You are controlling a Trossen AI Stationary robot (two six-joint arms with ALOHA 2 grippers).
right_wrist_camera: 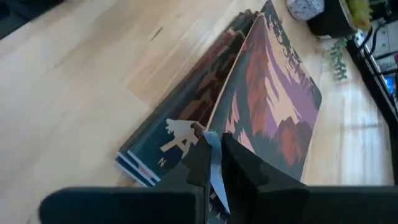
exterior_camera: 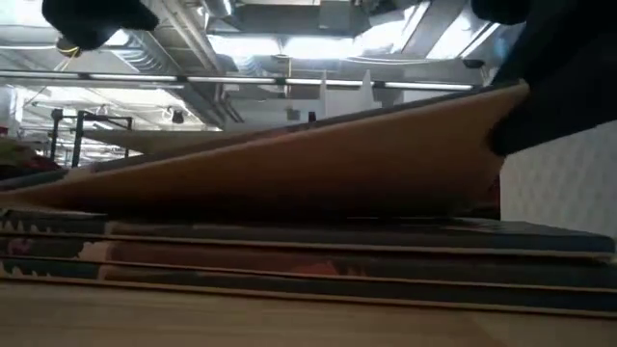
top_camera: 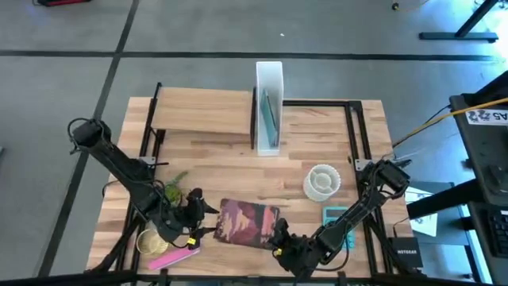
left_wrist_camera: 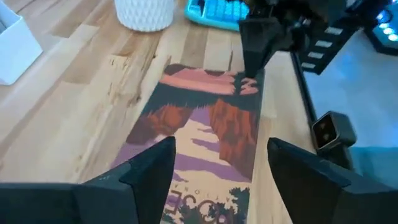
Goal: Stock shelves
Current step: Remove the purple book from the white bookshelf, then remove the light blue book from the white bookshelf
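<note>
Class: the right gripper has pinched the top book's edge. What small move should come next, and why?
Probably lift a little higher. The right gripper is shut on the top book, whose one edge is raised while it still leans on the stack. The left gripper hovers open over the cover, and the white file box stands across the table.

A: Describe the arm construction.
B: Left arm (top_camera: 119, 163) and right arm (top_camera: 361, 208) are both matte black; links are slim tubes joined by bulkier rounded joint housings; thin black cables run beside the links.
A: And the grippers?
B: Left gripper (left_wrist_camera: 217, 180) has two broad, flat, dark wedge-shaped fingers (left_wrist_camera: 146, 171); right gripper (right_wrist_camera: 214, 168) has narrower black fingers (right_wrist_camera: 245, 171) of angular, moulded form.
</note>
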